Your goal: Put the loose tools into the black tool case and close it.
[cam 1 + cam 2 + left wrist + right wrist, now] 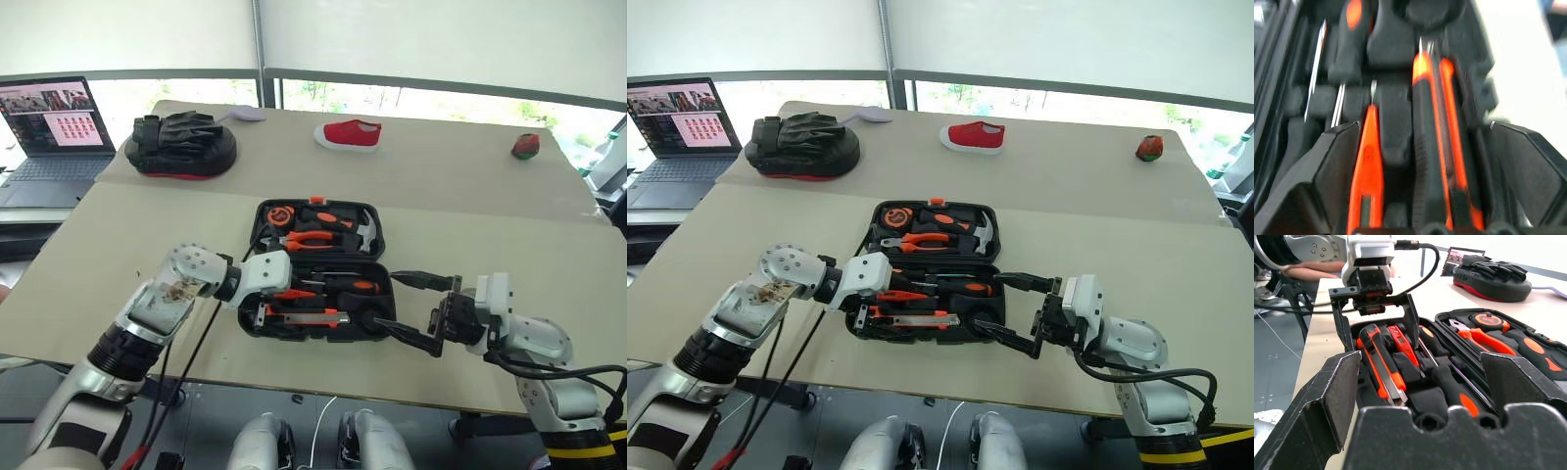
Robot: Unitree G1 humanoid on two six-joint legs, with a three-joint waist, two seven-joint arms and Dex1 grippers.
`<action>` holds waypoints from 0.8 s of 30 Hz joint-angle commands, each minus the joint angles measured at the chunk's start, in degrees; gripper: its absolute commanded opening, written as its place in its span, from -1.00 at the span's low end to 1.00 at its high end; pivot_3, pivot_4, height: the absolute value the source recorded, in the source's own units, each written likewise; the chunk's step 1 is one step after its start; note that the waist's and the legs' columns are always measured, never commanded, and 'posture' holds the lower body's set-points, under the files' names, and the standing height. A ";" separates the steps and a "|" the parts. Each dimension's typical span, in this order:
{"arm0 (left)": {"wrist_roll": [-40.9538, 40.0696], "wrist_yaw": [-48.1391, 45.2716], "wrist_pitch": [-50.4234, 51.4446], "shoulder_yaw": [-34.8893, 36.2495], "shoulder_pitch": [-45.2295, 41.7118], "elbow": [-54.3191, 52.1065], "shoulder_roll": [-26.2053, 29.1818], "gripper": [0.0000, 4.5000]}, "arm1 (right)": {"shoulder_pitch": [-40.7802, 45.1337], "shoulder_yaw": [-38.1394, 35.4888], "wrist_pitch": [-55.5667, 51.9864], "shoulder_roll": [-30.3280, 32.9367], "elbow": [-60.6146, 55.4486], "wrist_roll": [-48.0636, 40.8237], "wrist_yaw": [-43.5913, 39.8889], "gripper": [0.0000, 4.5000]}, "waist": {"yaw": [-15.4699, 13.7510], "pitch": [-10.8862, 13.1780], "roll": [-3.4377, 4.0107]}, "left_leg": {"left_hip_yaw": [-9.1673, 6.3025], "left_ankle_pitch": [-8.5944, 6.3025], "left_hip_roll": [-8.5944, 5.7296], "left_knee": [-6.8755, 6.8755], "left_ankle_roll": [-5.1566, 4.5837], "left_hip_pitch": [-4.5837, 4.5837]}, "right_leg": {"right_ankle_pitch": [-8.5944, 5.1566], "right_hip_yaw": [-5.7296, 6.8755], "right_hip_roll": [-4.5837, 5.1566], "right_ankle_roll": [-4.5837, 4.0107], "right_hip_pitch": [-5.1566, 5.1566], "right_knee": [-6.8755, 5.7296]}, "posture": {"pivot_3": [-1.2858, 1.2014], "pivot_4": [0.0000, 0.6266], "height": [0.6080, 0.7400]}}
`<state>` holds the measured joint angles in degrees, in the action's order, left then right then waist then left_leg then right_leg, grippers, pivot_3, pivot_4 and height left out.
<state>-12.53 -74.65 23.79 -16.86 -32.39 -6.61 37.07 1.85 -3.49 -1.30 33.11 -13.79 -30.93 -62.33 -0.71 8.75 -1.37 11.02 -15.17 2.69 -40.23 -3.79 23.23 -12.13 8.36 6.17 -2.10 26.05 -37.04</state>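
With both the left gripper (1374, 308) and right gripper (416, 308) spread wide and empty, the black tool case (377, 323) lid should be folded shut gently.

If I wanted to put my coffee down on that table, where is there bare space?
Bare tabletop lies between the black padded mitt and the left arm, and between the red shoe and the open tool case. It is crowded at the case's near half, with the left gripper and right gripper at either end.
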 commanded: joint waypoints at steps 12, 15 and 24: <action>-2.10 3.76 -17.79 7.08 6.71 7.80 -5.35 -0.33 | 0.50 -0.97 0.38 0.00 0.57 -0.29 -0.74 1.00 | 0.08 -0.01 0.01 | 0.00 0.02 0.02 -0.01 0.03 -0.10 | 0.01 0.02 0.00 -0.01 -0.08 -0.05 | 0.03 -0.52 1.00; -0.25 5.15 -19.96 5.83 8.42 8.95 -6.26 -0.82 | -0.32 -0.64 0.04 -0.14 -0.38 -0.28 -0.33 1.00 | 0.06 -0.01 0.01 | 0.00 0.01 0.01 -0.01 0.01 -0.10 | 0.01 0.01 0.03 -0.02 -0.09 -0.04 | 0.03 -0.52 1.00; 3.63 4.34 -22.85 2.41 8.53 12.43 -5.37 -0.99 | -2.61 -0.31 1.27 -1.50 -1.14 0.51 1.42 1.00 | 0.06 -0.02 0.03 | -0.01 -0.02 0.05 0.00 -0.01 -0.30 | 0.01 0.02 0.26 -0.02 -0.28 -0.04 | 0.03 -0.52 1.00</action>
<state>-10.67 -70.00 1.08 -12.99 -23.87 5.18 31.14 -0.23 -3.19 -1.30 31.81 -12.88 -30.44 -61.14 -0.65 8.72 -1.34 11.00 -15.19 2.74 -40.23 -3.81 22.90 -12.12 8.38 6.44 -2.12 25.73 -37.07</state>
